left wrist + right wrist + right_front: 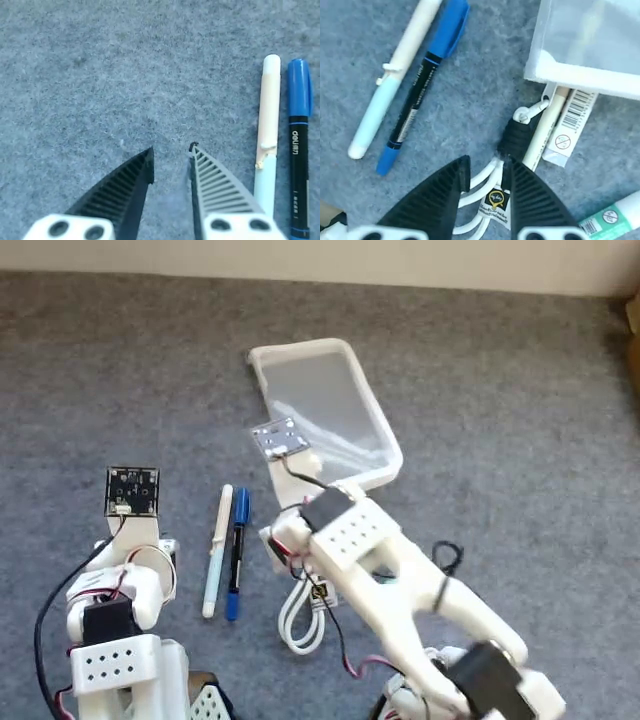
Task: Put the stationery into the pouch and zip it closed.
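Because the right pincer (486,162), narrowly parted, hangs over the coiled cable (298,625) near the pouch (298,348), it may catch one loop only; the left pincer (171,150), released, is left of the pens (236,560).

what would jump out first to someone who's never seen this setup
The clear pouch lies flat on the grey carpet at the far middle, with one arm stretched over its near end. A pale pen and a blue marker lie side by side between the two arms. The right gripper hangs open just above a bundled white cable.
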Robot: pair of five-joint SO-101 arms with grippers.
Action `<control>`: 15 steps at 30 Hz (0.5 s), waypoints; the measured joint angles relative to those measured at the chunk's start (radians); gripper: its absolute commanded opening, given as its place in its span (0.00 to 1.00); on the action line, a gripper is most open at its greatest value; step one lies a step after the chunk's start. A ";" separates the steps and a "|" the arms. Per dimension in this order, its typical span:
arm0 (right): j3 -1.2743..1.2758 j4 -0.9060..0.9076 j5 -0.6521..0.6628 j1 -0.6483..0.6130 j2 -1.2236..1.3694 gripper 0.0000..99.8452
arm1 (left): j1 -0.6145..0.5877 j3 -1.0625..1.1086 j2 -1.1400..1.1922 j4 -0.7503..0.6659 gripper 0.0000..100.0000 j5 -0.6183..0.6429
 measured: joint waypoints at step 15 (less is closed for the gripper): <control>-0.137 -0.026 0.000 0.060 0.310 0.11 | 0.000 0.000 0.000 0.000 0.12 0.000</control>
